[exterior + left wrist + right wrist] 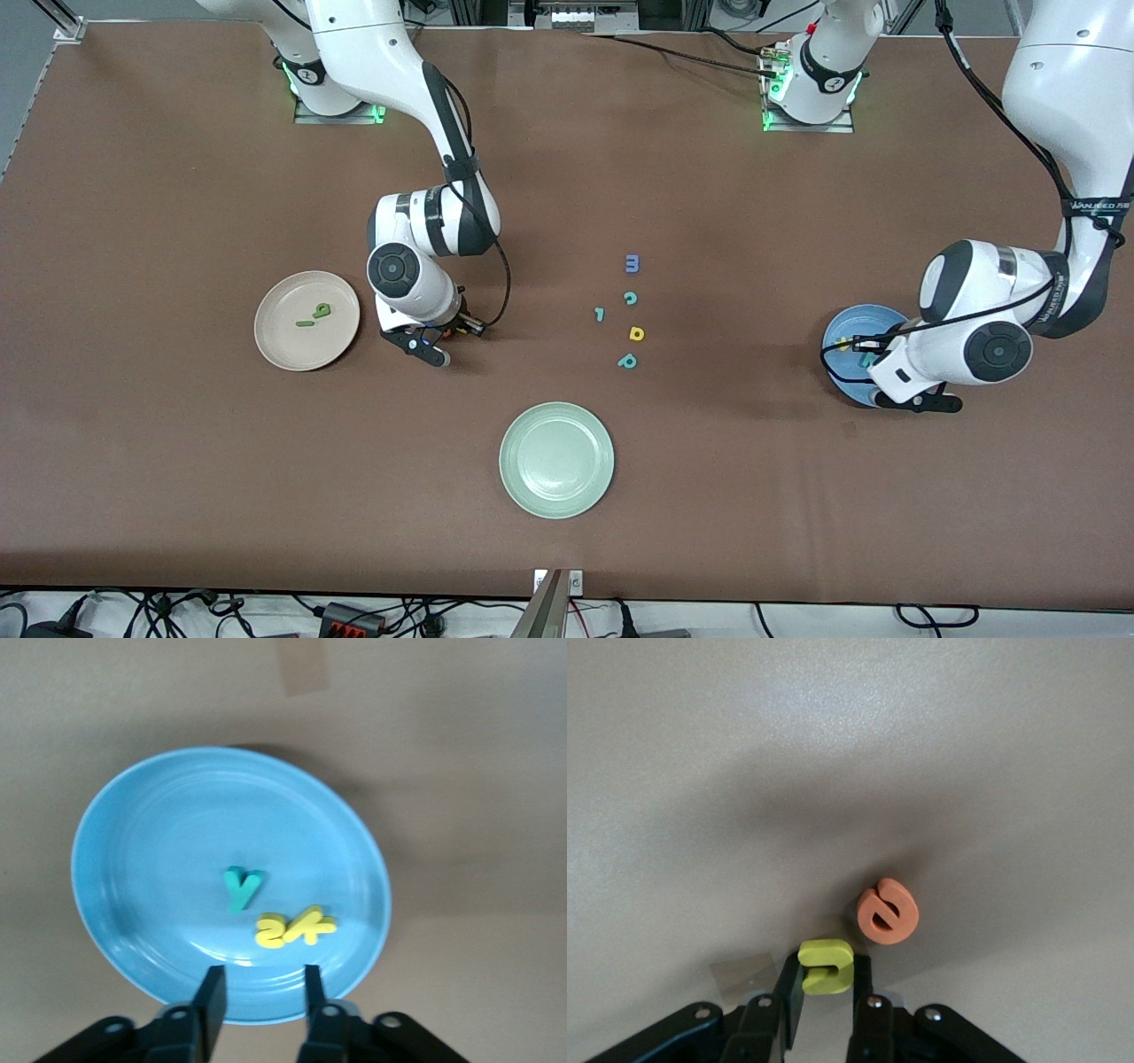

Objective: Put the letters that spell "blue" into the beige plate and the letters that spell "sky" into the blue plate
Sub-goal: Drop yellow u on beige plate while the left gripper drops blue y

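Decoy letters (627, 312) (mid-table, plates apart)

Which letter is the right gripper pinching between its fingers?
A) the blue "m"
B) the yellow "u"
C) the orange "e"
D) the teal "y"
B: in the right wrist view the yellow "u" sits between the fingers of the right gripper, while the orange "e" lies free on the table beside it.
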You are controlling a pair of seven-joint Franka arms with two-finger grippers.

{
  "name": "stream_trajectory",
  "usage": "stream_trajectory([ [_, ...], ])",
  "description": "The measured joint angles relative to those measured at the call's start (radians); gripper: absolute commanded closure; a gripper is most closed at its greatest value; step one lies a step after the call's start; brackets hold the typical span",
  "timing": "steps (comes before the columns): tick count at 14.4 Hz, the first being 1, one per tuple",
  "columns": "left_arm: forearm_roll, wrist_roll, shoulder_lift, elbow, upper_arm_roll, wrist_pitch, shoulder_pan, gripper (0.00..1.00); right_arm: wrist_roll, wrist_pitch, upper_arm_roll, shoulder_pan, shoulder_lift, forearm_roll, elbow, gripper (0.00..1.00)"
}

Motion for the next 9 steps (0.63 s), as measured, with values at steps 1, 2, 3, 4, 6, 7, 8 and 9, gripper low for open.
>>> stream_trajectory([
  [1,0.000,0.000,-0.010,0.004,-0.006,0.000,-0.003,0.00,0.000,0.000,0.000,0.000,0.000,0.000,0.000,0.89],
  [2,0.000,0.000,-0.024,0.007,-0.012,0.000,-0.005,0.00,0.000,0.000,0.000,0.000,0.000,0.000,0.000,0.89],
  [3,0.000,0.000,-0.043,0.011,-0.019,0.000,-0.007,0.00,0.000,0.000,0.000,0.000,0.000,0.000,0.001,0.89],
  [4,0.000,0.000,-0.069,0.015,-0.029,-0.002,-0.008,0.00,0.000,0.000,-0.001,0.001,0.000,0.000,0.003,0.89],
  [6,0.000,0.000,-0.121,0.025,-0.053,-0.028,-0.009,0.00,-0.010,-0.022,-0.020,0.007,-0.010,-0.002,0.010,0.89],
  [7,0.000,0.000,-0.143,0.045,-0.071,-0.069,-0.010,0.00,-0.031,-0.072,-0.046,0.012,-0.022,-0.003,0.013,0.89],
  [8,0.000,0.000,-0.158,0.077,-0.091,-0.125,-0.011,0.00,-0.073,-0.137,-0.083,0.015,-0.038,-0.005,0.015,0.89],
  [9,0.000,0.000,-0.169,0.118,-0.111,-0.187,-0.014,0.00,-0.142,-0.205,-0.132,0.016,-0.052,-0.006,0.014,0.89],
])
